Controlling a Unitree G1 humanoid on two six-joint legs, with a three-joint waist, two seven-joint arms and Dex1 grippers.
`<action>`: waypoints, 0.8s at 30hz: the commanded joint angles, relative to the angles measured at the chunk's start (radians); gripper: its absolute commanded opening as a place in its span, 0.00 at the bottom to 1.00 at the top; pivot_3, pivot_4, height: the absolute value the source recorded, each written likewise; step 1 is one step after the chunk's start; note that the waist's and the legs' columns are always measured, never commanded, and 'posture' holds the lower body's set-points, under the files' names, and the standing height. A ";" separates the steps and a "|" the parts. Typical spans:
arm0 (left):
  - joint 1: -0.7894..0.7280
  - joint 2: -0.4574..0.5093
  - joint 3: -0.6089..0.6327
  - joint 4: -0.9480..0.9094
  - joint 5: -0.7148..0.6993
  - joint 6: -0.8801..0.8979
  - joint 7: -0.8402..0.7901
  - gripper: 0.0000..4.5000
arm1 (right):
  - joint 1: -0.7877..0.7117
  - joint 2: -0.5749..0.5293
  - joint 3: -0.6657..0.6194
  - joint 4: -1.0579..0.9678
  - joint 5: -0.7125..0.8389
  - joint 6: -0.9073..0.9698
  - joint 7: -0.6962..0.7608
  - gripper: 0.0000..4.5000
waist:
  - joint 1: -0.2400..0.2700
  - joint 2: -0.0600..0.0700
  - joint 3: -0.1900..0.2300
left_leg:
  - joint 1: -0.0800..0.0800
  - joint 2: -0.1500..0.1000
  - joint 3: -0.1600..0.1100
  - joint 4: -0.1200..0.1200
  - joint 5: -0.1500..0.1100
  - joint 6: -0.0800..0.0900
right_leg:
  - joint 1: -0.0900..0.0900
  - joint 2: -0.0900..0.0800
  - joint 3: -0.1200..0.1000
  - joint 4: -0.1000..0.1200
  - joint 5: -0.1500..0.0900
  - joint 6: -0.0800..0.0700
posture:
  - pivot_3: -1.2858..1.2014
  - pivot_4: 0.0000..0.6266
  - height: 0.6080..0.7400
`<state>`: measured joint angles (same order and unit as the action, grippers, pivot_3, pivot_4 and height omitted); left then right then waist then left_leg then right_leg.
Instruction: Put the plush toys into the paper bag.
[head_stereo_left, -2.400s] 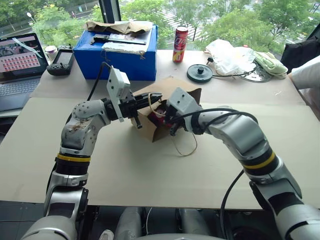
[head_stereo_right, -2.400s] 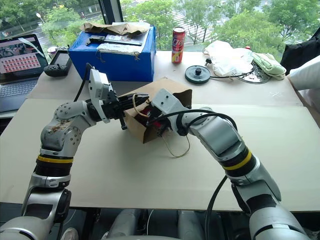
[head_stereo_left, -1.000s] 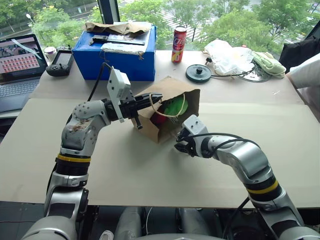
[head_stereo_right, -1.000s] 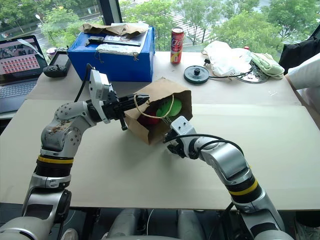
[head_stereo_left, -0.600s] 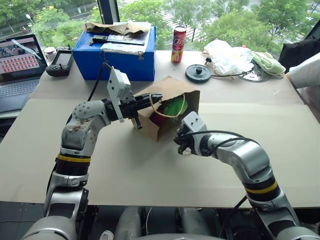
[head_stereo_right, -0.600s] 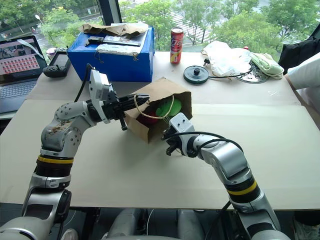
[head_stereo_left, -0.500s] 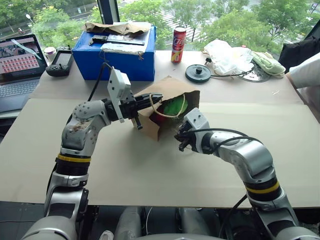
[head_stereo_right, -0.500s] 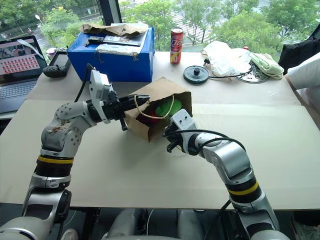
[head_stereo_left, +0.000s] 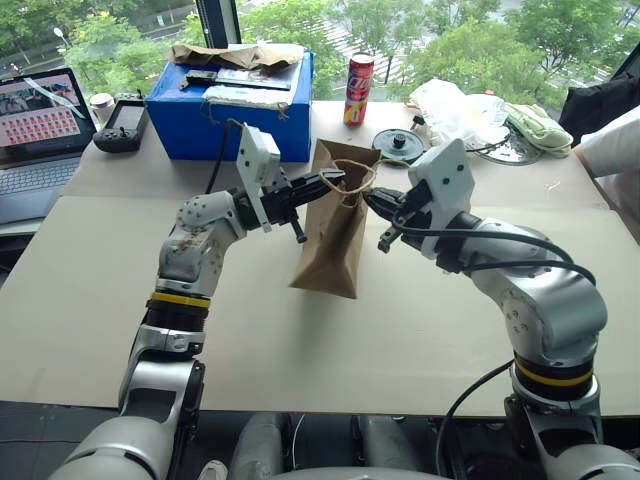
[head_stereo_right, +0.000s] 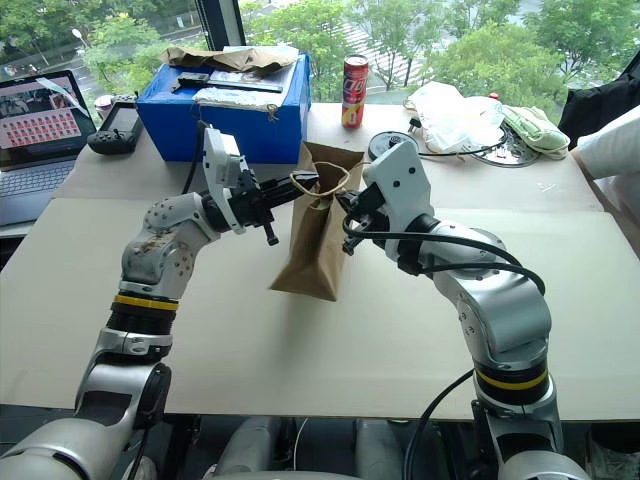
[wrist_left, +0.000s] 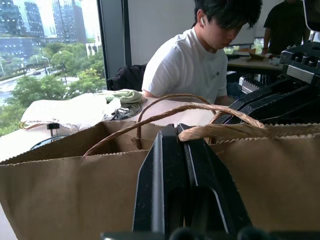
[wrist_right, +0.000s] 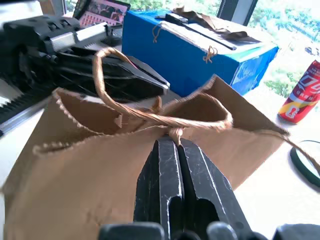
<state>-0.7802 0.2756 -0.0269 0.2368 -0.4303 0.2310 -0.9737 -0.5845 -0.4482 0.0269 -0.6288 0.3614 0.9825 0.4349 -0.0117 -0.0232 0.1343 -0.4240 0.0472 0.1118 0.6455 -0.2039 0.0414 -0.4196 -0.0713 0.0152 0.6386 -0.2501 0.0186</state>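
The brown paper bag (head_stereo_left: 328, 235) stands upright in the middle of the table, its mouth facing up. My left gripper (head_stereo_left: 335, 181) comes in from the left and is shut on a twine handle above the bag's top rim. From the right, my right gripper (head_stereo_left: 372, 201) is shut on the opposite rim where the other twine handle (wrist_right: 150, 116) is attached. The two grippers face each other across the bag's mouth. The plush toys are hidden; the bag's inside cannot be seen.
A blue box (head_stereo_left: 235, 105) stands behind the bag, with a red can (head_stereo_left: 359, 88) and a black disc (head_stereo_left: 398, 146) to its right. A laptop (head_stereo_left: 38, 125) and controller (head_stereo_left: 122, 122) lie far left. White plastic bags (head_stereo_left: 465, 112) are back right. A person (wrist_left: 192, 62) sits beyond the table.
The bag lay on its side with the green and red toys showing in its mouth. My right gripper shut on the rim and rose; the bag now stands upright and the toys are hidden.
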 joint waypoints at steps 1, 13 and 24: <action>-0.026 -0.003 -0.003 0.005 0.010 -0.037 -0.018 0.00 | -0.035 -0.010 -0.027 -0.059 0.016 -0.010 -0.009 0.01 | -0.002 0.000 0.000 | 0.000 0.000 0.000 0.000 0.000 0.000 | 0.000 0.000 0.000 0.000 0.000 0.000 | 0.52 0.24 0.99; 0.014 0.105 0.021 0.111 0.068 -0.108 -0.070 0.00 | 0.011 -0.080 0.101 -0.040 -0.001 0.086 -0.015 0.01 | -0.001 0.000 0.000 | 0.000 0.000 0.000 0.000 0.000 0.000 | 0.000 0.000 0.000 0.000 0.000 0.000 | 0.52 0.24 0.99; 0.016 0.081 0.022 0.041 0.036 -0.058 -0.073 0.00 | -0.001 -0.092 0.124 0.003 -0.003 0.165 -0.025 0.01 | 0.000 0.000 0.000 | 0.000 0.000 0.000 0.000 0.000 0.000 | 0.000 -0.001 0.000 0.000 0.000 0.000 | 0.52 0.24 0.99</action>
<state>-0.7497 0.3642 -0.0167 0.3364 -0.3604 0.1575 -1.0493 -0.5648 -0.5351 0.1718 -0.6167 0.3701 1.1462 0.4229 -0.0115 -0.0232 0.1343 -0.4242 0.0474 0.1119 0.6455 -0.2039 0.0414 -0.4198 -0.0718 0.0149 0.6385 -0.2501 0.0186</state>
